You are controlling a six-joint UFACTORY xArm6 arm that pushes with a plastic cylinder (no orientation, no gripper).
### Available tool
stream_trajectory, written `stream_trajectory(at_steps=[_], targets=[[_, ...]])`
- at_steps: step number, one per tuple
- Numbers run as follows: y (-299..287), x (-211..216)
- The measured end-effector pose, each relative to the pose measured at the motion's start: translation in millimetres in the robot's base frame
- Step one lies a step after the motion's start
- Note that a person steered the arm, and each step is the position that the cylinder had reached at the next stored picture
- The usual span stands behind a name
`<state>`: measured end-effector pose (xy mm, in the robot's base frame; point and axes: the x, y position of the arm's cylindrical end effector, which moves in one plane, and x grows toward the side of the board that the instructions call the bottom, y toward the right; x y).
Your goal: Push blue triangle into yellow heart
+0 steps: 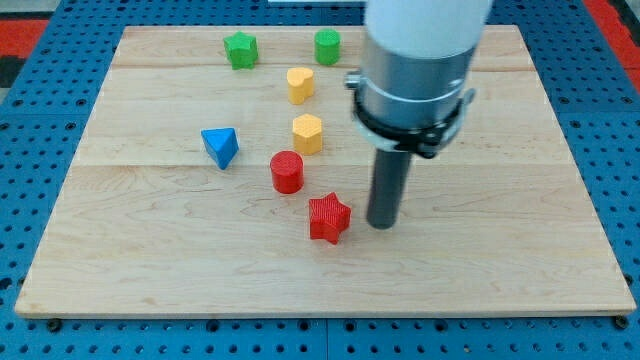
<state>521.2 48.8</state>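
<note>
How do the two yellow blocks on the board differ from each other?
The yellow heart has a notch in its top, while the yellow hexagon has flat sides and no notch. The yellow heart lies nearer the view's top, close to the green blocks; the yellow hexagon lies below it, just up and right of the red cylinder. Both share the same yellow and look similar in size, and my tip touches neither.

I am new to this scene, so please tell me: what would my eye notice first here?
First, the big pale arm at the view's top, its dark rod ending in my tip, just right of the red star. Next, the blue triangle alone at the left, apart from the yellow heart.
</note>
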Motion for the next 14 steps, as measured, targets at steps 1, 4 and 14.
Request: stream_trajectory(at_steps=[1,4,14], targets=[[-34,-6],[44,76],[-181,20]])
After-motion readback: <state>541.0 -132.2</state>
